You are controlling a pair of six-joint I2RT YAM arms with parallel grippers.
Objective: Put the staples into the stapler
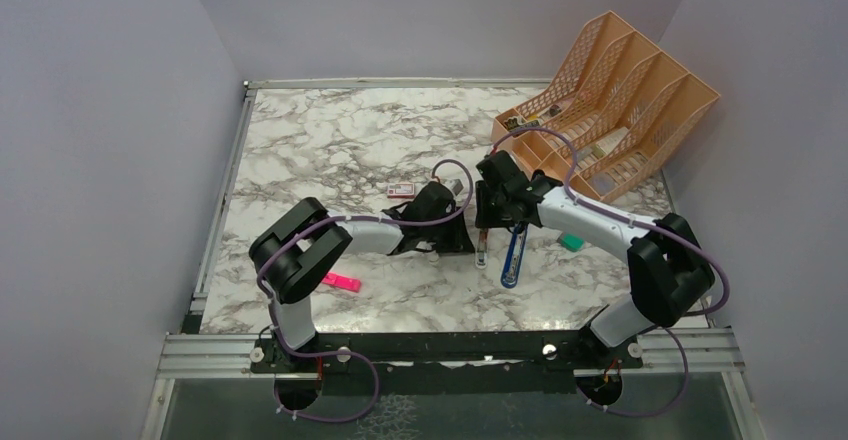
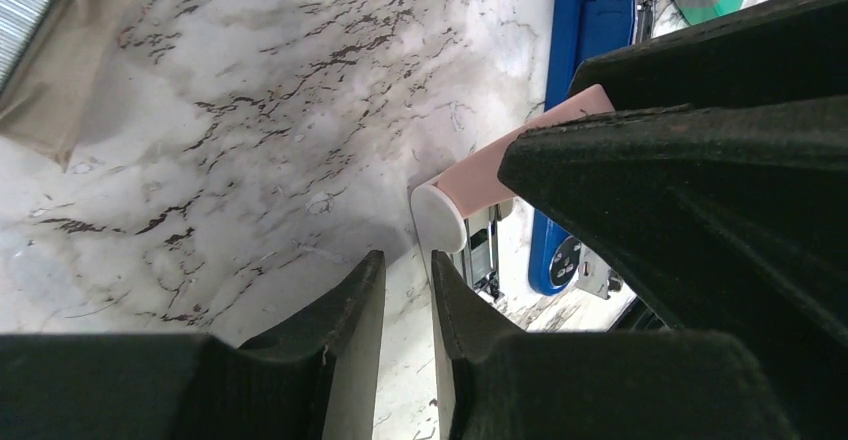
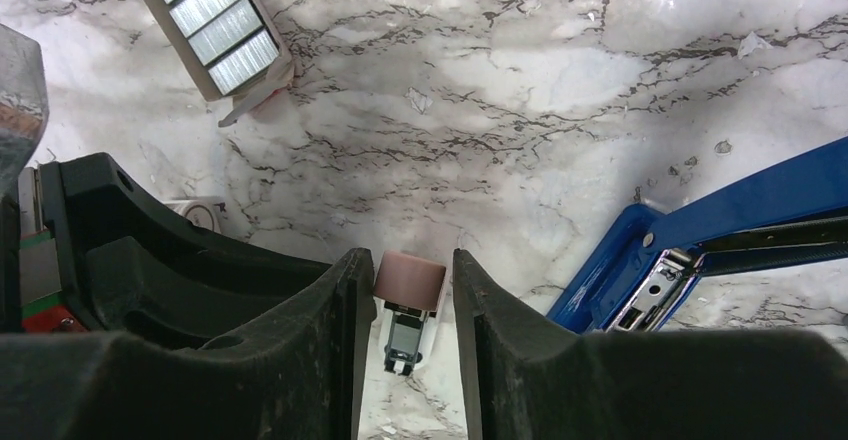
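Nearest, left wrist: the left gripper (image 2: pixel 406 260) fills the bottom of my view. Its two black fingers stand a narrow slit apart, bare marble shows through, and nothing sits between them.
Pink bar, left wrist: the pink bar (image 2: pixel 490 175) lies just beyond those tips, white end face toward me, with a small metal part under it. Its far end runs under a black finger (image 2: pixel 680 190) of the right gripper (image 3: pixel 414 265).
Stapler, left wrist: the blue stapler (image 2: pixel 590 60) lies on the table (image 2: pixel 250 110) behind the pink bar, upper right.
Staples, left wrist: the staples (image 2: pixel 28 0) show as a ridged silver block in the top left corner, in a beige tray (image 2: pixel 70 80), well apart from my fingers.
Jaws, right wrist: they straddle the pink bar's end, which nearly fills the gap. I cannot tell whether they press on it.
Staples, right wrist: four silver blocks sit side by side in the tray, top left, apart from the gripper.
Stapler, right wrist: at right, its blue top and metal channel are spread apart at the hinge.
Arms, top view: both reach to mid-table, with the grippers close together.
Box, top view: a red-and-white box (image 1: pixel 400 190) sits just left of the left gripper.
Staples, top view: too small for me to pick out.
Others, top view: a pink highlighter (image 1: pixel 342 282) lies near the left arm, and an orange file rack (image 1: pixel 610 100) stands at the far right.
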